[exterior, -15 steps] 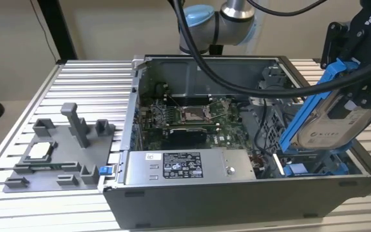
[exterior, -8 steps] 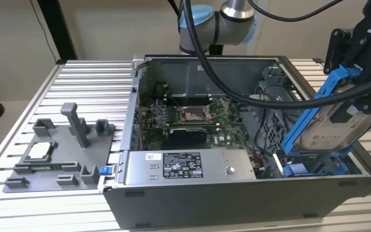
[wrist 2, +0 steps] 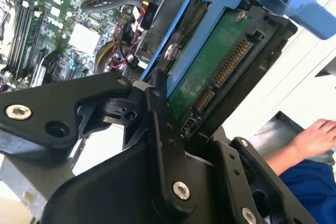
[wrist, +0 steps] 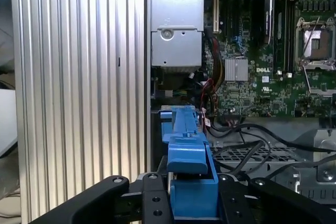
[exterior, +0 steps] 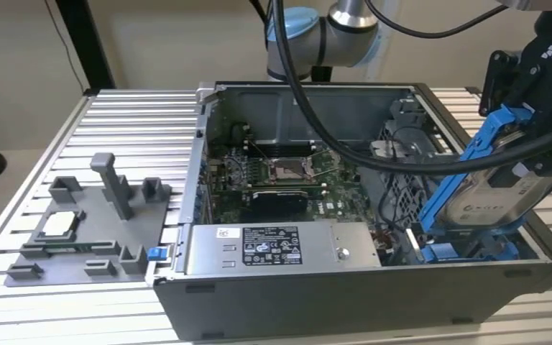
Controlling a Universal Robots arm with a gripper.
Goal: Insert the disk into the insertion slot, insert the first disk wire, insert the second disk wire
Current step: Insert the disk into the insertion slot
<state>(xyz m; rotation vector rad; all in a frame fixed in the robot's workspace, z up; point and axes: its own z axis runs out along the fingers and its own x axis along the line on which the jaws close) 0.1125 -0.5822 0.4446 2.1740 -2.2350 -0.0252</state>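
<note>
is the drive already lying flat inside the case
No, the drive stands steeply tilted, its upper end well above the computer case rim.

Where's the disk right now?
At the exterior view's right, the silver-grey hard drive in its blue plastic carrier is gripped tilted by the black hand, lower end at the blue-railed grey metal drive bay, beside the silver power-supply box.

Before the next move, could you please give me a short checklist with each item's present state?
1. Grip on the disk: ok; fingers clamp its blue frame.
2. Seated in the slot: not ok; it stands tilted, lower end at the opening.
3. The disk's connector bare: ok.
4. The cable clear of the case: cannot tell; it hangs across the opening.
5. People clear: not ok; a hand lies near.
</note>
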